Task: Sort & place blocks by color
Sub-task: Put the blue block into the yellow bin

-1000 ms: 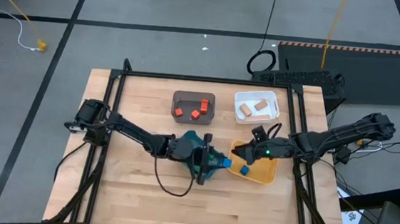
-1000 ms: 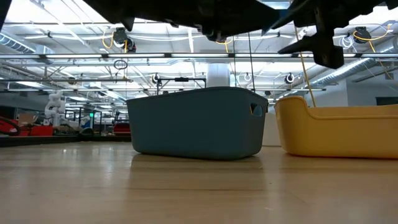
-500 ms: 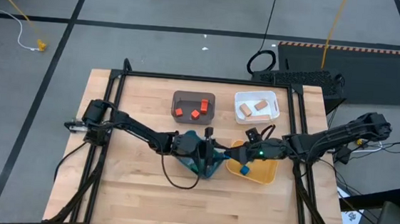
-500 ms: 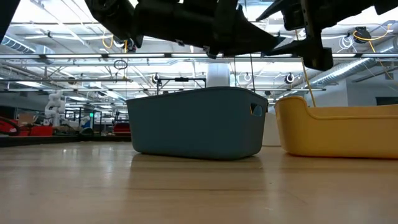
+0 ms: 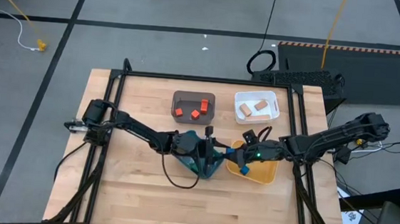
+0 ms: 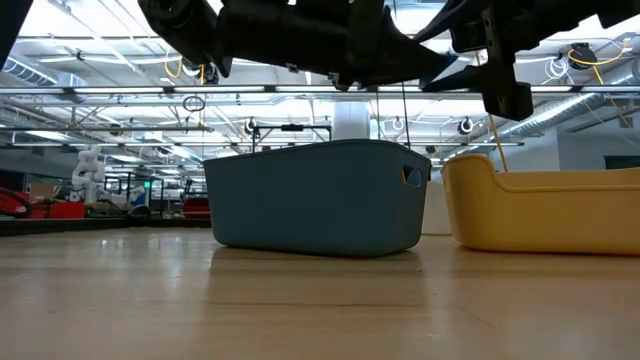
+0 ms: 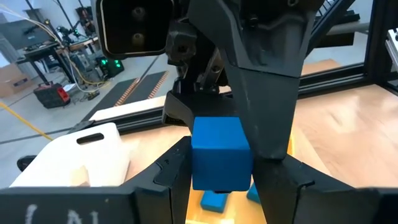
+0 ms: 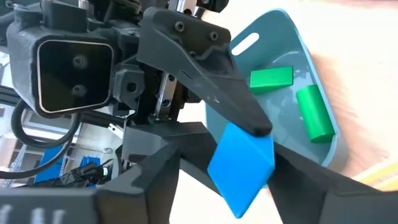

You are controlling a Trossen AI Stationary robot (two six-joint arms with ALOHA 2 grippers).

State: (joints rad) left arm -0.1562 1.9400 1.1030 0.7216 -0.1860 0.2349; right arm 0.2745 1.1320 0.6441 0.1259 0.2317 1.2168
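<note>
No brand, label or legible writing shows on any bin, block or arm. Both tools meet over the gap between the teal bin [image 5: 205, 164] and the yellow bin [image 5: 261, 171], at the middle of the wooden surface [image 5: 137, 186]. The left tool [image 7: 222, 180] and the right tool [image 8: 227, 165] each have their dark fingers around one blue cube [image 7: 221, 154]; in the left wrist view the cube sits pinched between that arm's fingers with the other arm's finger pressed on its side; in the right wrist view the same cube, tilted on a corner, sits between the right arm's fingers with the left arm's finger on top; whether each is closed on it, and which bears its weight, cannot be told. From above the cube is almost wholly hidden by the two tools. Two green blocks [image 8: 271, 78] lie in the teal bin; further blue pieces [image 7: 214, 200] lie in the yellow bin, partly cut off by the fingers. At the far side, red blocks [image 5: 195, 114] sit in a dark grey tray [image 5: 194, 96] and light wood blocks [image 5: 260, 105] in a white tray [image 5: 257, 98]. The low view shows only the bins' outer walls; their contents are hidden, and the arms are dark shapes cut off at the upper edge.
</note>
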